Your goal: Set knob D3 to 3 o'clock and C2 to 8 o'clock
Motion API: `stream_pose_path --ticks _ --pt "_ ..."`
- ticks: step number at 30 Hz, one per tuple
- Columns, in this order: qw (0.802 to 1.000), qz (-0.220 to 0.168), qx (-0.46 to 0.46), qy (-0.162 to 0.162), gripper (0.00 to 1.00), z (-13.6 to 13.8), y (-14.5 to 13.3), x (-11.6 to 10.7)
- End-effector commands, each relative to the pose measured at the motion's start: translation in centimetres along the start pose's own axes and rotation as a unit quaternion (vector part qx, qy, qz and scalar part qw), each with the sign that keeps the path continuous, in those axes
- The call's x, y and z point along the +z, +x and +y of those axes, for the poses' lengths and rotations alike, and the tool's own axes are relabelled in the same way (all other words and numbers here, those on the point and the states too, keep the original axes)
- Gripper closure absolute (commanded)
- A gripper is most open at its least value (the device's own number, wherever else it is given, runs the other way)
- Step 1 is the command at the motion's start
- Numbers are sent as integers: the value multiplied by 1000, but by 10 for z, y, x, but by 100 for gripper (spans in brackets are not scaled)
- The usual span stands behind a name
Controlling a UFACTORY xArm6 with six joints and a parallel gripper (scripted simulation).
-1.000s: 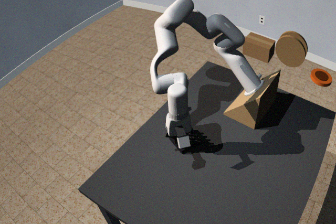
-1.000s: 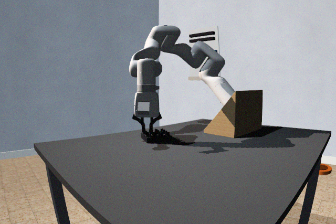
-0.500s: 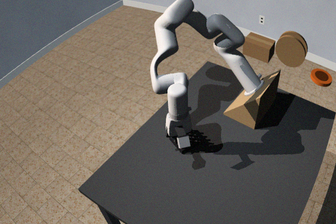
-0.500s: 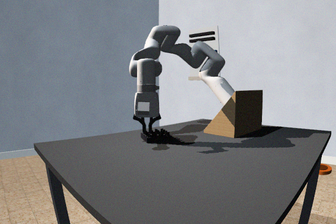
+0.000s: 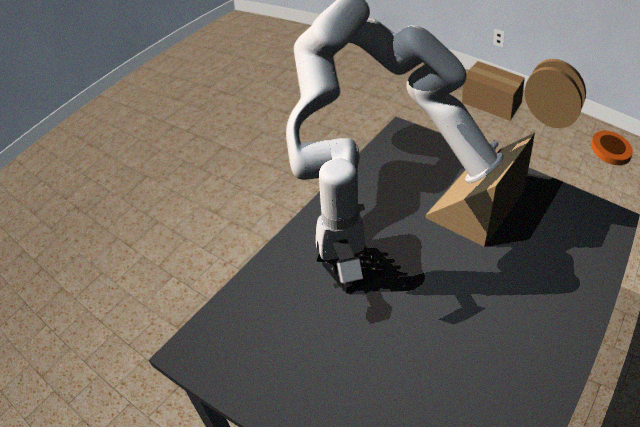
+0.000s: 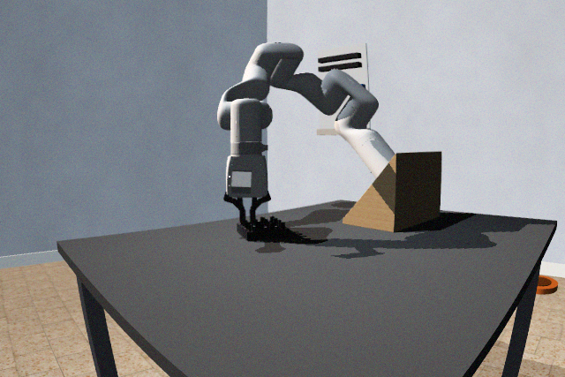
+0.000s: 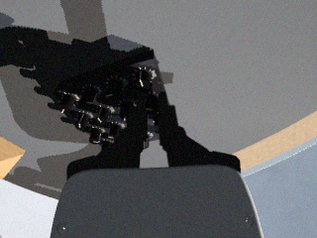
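Observation:
The black knob box [image 5: 372,272] [image 6: 256,234] [image 7: 118,69] stands on the dark table below the arm, largely in shadow. Several dark knobs show in the wrist view, among them one knob [image 7: 144,77] near the box's upper corner and others at the left, with short bright lines. Printed names and hour marks cannot be read. My gripper [image 6: 247,221] [image 7: 152,103] points down at the box, its black fingers low among the knobs and close together, with a narrow gap. It appears shut on a knob, mostly hidden by the fingers; which knob cannot be told. The fingertips are hidden in the top view.
A wooden wedge-shaped stand [image 5: 465,205] [image 6: 373,208] carries the arm base on the table [image 5: 310,360] [image 6: 297,299]. A cardboard box [image 5: 491,91], a round brown object [image 5: 554,94] and an orange ring [image 5: 599,149] are beyond the table. The arm's shadow crosses the tabletop.

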State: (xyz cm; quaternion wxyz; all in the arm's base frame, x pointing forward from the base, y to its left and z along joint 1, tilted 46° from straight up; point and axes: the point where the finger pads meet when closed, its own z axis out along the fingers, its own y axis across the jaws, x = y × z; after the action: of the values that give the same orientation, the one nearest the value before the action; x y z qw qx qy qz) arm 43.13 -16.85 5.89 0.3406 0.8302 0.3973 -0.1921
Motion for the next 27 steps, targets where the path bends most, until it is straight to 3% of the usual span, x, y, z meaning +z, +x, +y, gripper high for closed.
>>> stream_pose_path --ticks 1,27 --pt "1000 1 0 -1 92 1 1 -1" --pt "999 1 53 -1 92 1 1 -1"
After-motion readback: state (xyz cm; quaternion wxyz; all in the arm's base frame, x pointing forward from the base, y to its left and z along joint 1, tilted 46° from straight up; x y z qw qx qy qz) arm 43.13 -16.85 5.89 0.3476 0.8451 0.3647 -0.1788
